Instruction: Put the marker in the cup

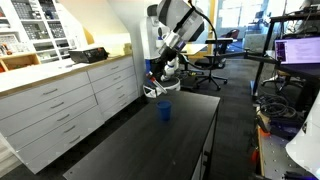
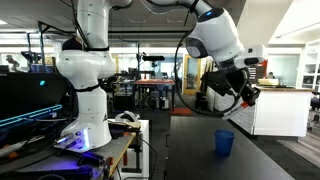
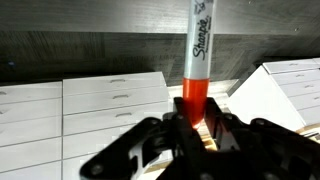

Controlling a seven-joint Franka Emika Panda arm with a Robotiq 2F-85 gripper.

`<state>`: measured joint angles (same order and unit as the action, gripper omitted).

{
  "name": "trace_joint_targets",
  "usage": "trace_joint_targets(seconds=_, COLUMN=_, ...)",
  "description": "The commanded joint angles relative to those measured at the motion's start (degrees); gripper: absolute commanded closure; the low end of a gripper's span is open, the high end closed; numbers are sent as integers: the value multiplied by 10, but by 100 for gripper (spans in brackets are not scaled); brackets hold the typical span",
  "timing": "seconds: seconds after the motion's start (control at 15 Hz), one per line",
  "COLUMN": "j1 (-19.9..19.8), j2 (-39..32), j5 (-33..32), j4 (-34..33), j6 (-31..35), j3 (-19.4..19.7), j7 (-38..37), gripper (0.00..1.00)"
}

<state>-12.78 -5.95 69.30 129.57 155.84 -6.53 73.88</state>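
In the wrist view my gripper is shut on the marker, a whitish Sharpie with an orange end that sits between the jaws. The rest of the marker sticks straight out past the fingertips. In both exterior views the gripper hangs in the air above the black table. The small blue cup stands upright on the table, below the gripper and a little aside from it. The marker is small but visible in the exterior views.
White drawer cabinets run along one side of the table. An office chair and desks with a monitor stand beyond it. My own white arm stands on a cluttered bench beside the table.
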Motion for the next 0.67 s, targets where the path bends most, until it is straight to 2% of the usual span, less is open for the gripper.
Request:
trace_joint_targets(seconds=0.0, j1=-2, j2=42, j5=64, j4=32, j6=-18, j3=-8, j7=65, gripper=94)
trace_joint_targets(seconds=0.07, j1=-2, j2=77, j5=70, j4=59, j6=-27, j3=-9, j7=66, gripper=94)
trace_joint_targets(seconds=0.47, j1=2, j2=157, j5=107, j4=115, j6=-77, j3=-7, j7=94, gripper=94)
trace_joint_targets(seconds=0.6, j1=5, j2=155, j5=109, j4=114, j6=-82, j3=-8, j7=91, gripper=94)
